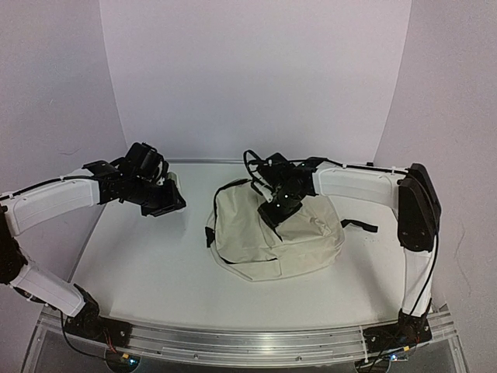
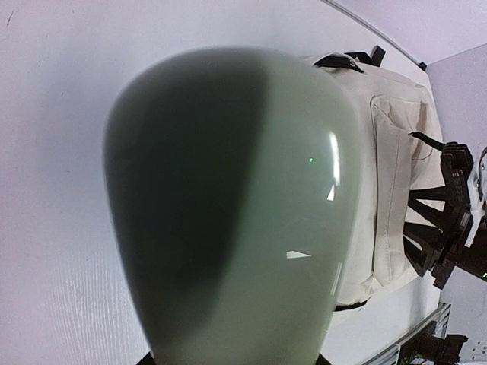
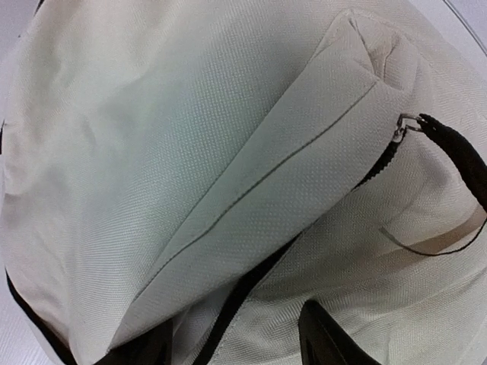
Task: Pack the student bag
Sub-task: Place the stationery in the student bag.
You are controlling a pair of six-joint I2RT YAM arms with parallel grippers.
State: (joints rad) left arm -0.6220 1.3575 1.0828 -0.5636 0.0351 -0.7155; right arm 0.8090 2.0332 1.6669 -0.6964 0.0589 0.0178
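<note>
The student bag [image 1: 272, 241], cream fabric with black straps, lies in the middle right of the table. It also shows in the left wrist view [image 2: 396, 152] and fills the right wrist view [image 3: 190, 114]. My right gripper [image 1: 278, 210] rests on the bag's top. Its jaws are open [image 3: 236, 350], and a fabric fold and the black zipper [image 3: 251, 281] lie between the fingers. My left gripper [image 1: 167, 194] hovers left of the bag. It is shut on a glossy pale green rounded object [image 2: 228, 213] that blocks most of its view.
A black strap [image 1: 361, 226] trails from the bag's right side. The zipper pull [image 3: 399, 129] lies near the bag's corner. White backdrop walls stand behind and beside the table. An aluminium rail [image 1: 248, 342] runs along the near edge.
</note>
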